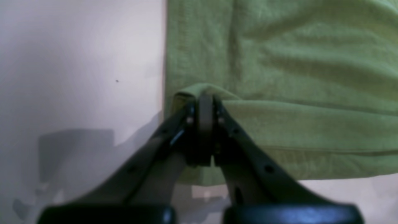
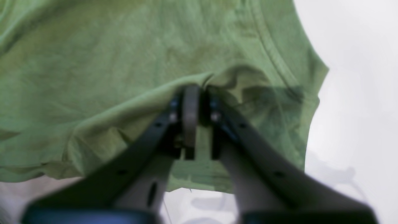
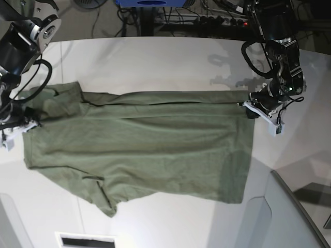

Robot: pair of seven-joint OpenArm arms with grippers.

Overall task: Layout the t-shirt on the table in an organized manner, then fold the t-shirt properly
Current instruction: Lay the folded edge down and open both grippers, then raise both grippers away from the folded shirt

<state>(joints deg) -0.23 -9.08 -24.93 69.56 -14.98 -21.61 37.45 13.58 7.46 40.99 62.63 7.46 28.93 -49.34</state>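
Fingers of the left gripper (image 1: 205, 104) are pressed together on a raised fold of the t-shirt (image 1: 295, 77) at its straight edge, where green cloth meets the white table (image 1: 80, 62). On the other arm, the right gripper (image 2: 192, 93) has its fingers at a puckered ridge of fabric beside a curved, stitched seam; whether they are clamped on the cloth or slightly parted cannot be told from the blur. From the base view, the t-shirt (image 3: 139, 144) lies spread across the table (image 3: 155, 57), stretched lengthwise between the two arms. The left gripper (image 3: 252, 106) holds the hem end on that view's right, and the right gripper (image 3: 27, 118) sits at the sleeve end on its left. A second sleeve juts toward the near edge. Beyond the table, cables cross the floor.
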